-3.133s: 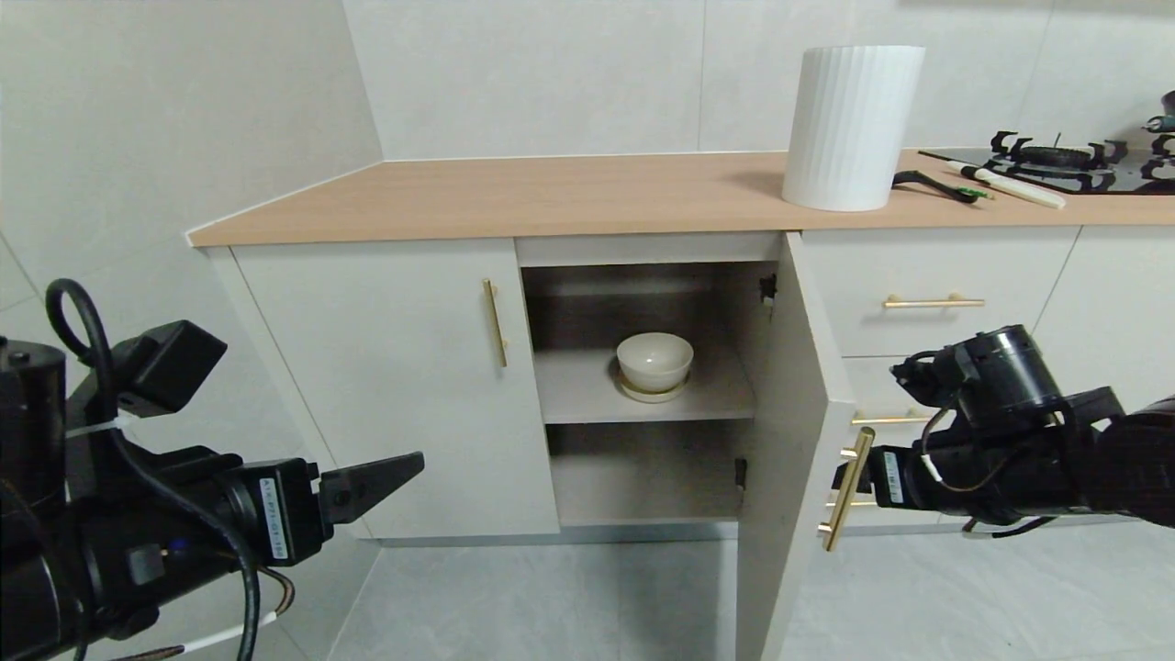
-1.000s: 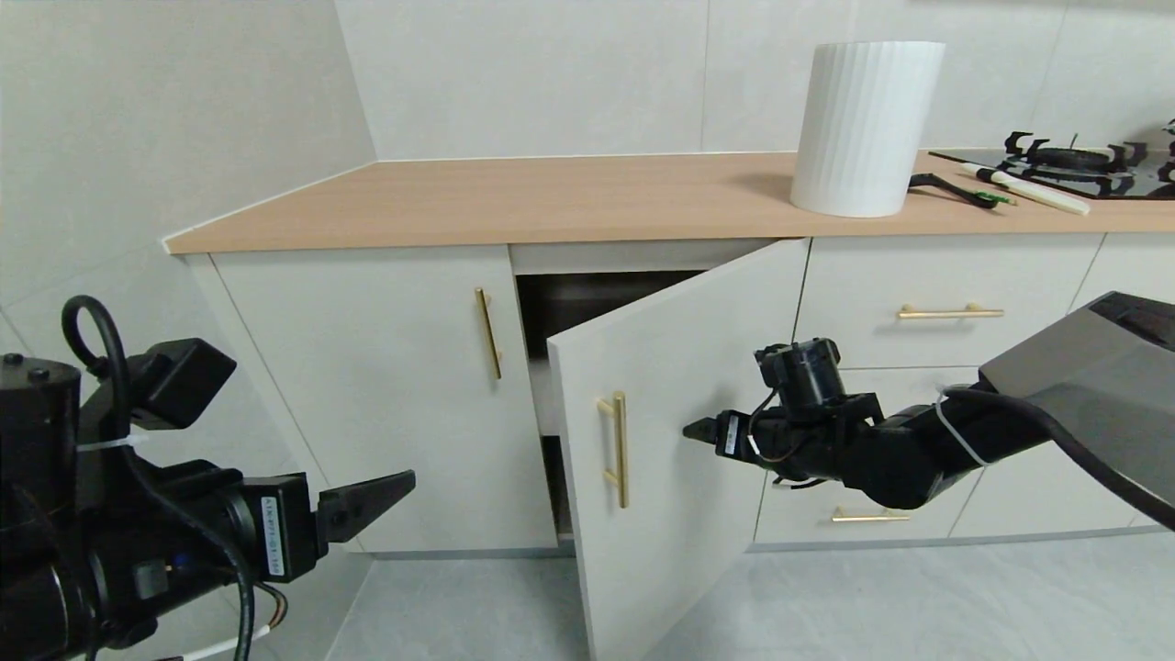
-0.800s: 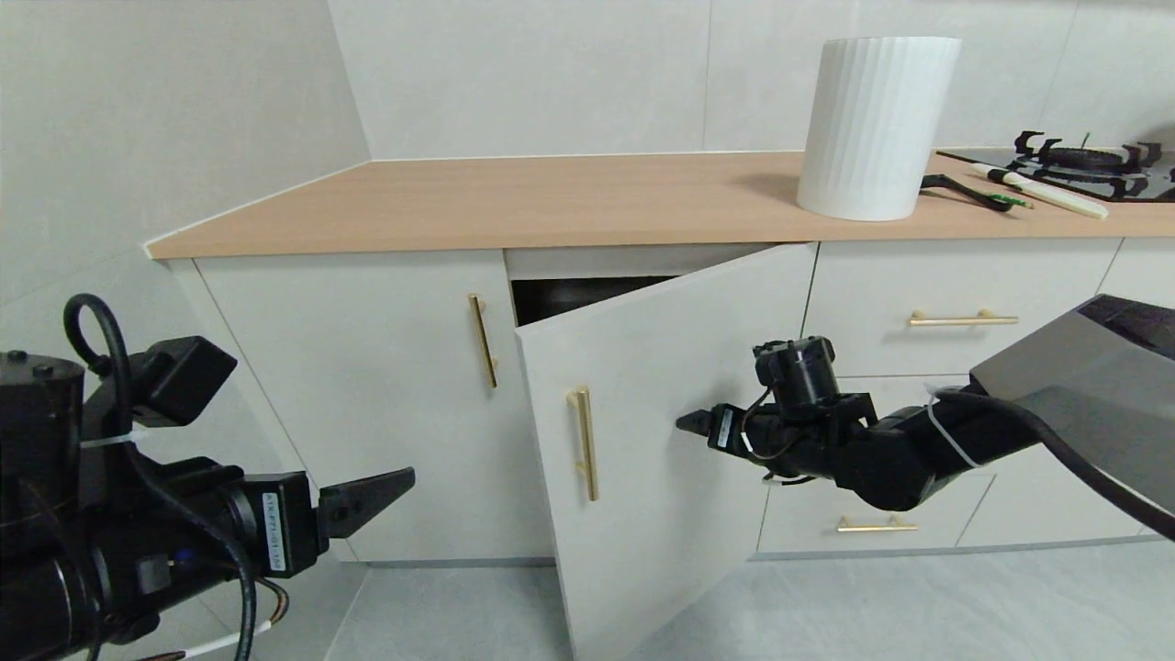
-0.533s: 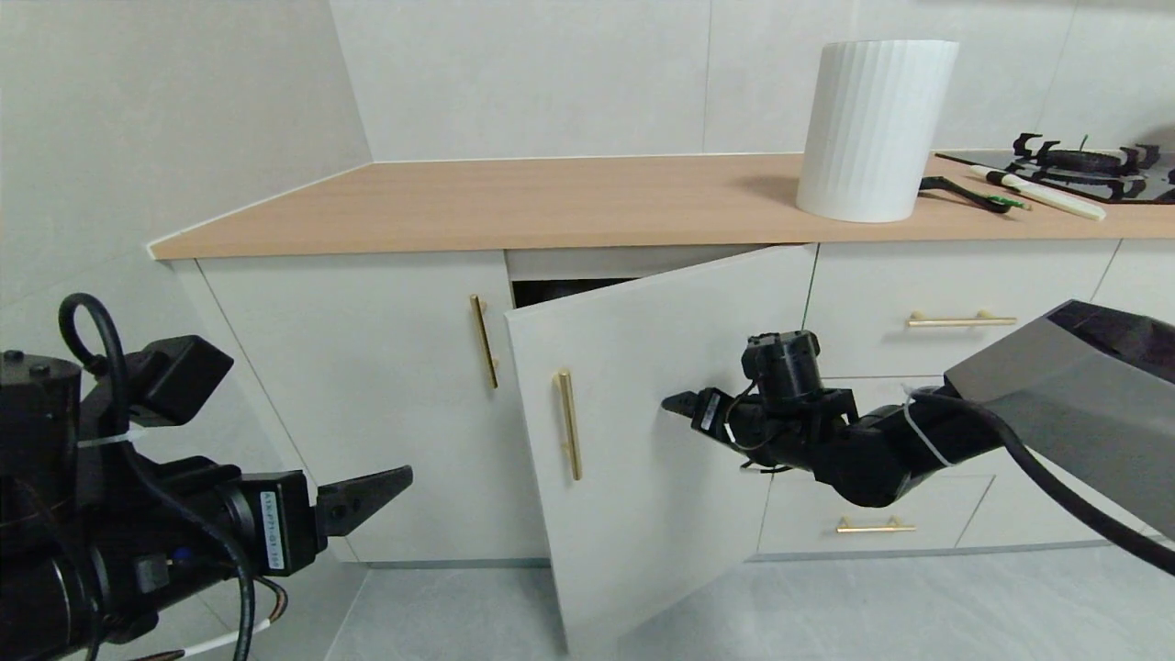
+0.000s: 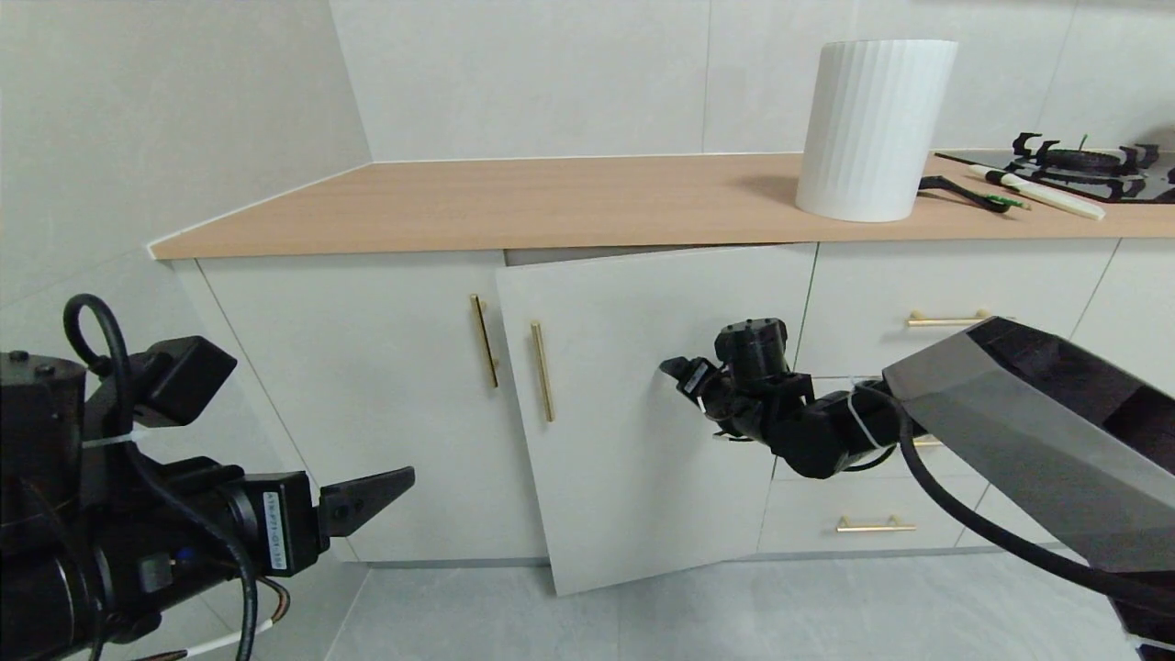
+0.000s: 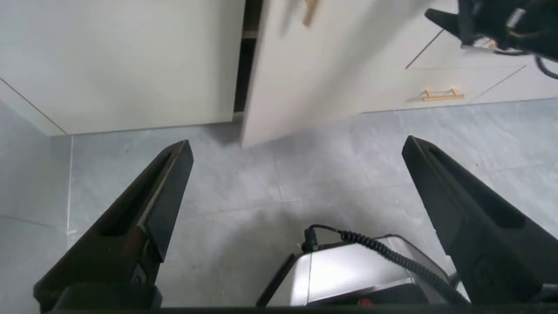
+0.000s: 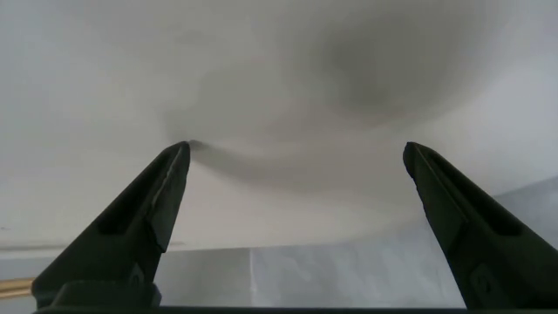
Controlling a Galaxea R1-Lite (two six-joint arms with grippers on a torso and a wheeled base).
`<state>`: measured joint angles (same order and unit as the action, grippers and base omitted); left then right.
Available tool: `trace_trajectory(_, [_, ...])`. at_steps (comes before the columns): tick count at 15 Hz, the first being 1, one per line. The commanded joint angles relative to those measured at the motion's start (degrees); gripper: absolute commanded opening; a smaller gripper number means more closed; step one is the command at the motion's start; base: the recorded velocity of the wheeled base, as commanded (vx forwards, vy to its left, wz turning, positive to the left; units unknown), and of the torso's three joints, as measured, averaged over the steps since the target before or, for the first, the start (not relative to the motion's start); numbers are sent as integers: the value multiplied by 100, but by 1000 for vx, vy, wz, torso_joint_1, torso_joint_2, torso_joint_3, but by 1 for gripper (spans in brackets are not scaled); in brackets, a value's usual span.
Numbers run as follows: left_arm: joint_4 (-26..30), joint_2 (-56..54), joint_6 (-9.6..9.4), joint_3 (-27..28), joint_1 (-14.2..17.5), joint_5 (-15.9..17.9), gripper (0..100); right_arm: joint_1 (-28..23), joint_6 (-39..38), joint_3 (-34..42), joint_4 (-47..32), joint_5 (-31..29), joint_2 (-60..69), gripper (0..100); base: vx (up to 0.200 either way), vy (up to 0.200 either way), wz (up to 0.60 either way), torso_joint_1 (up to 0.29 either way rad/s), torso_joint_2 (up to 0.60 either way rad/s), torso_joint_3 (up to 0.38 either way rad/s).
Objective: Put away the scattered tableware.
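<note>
A white cabinet door [image 5: 643, 404] with a gold bar handle [image 5: 542, 372] stands almost shut under the wooden countertop [image 5: 551, 202], its handle edge still a little proud of the cabinet front. My right gripper [image 5: 677, 369] presses against the door's face, right of the handle. In the right wrist view its fingers [image 7: 148, 218] are spread wide against the white door [image 7: 288, 96], so it is open and holds nothing. My left gripper [image 5: 386, 482] hangs low at the left, away from the cabinet. It is open over the floor [image 6: 295, 148] and empty. The door hides the cabinet's inside.
A tall white ribbed container [image 5: 872, 128] stands on the countertop at the right. Beside it lie a knife [image 5: 1037, 191] and a dark utensil, next to a gas hob [image 5: 1079, 158]. Drawers with gold handles [image 5: 950, 319] are to the right. Grey tiled floor [image 5: 734, 615] lies below.
My right gripper has pushed the door from wide open to almost shut, covering the bowl on the shelf. The head view shifted slightly. The left arm stayed put.
</note>
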<state>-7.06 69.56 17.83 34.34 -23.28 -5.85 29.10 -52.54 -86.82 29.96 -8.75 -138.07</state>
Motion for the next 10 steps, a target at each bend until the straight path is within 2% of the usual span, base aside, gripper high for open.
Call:
trace_trajectory(1, [3, 14, 1, 2, -1, -4, 100, -80, -72, -344, -87, -12, -343, 100, 0, 0, 0, 0, 0, 0])
trace_trajectory(10, [-6, 58, 1, -6, -1, -4, 100, -317, -301, -880, -263, -188, -695, 100, 0, 0, 0, 0, 0, 0])
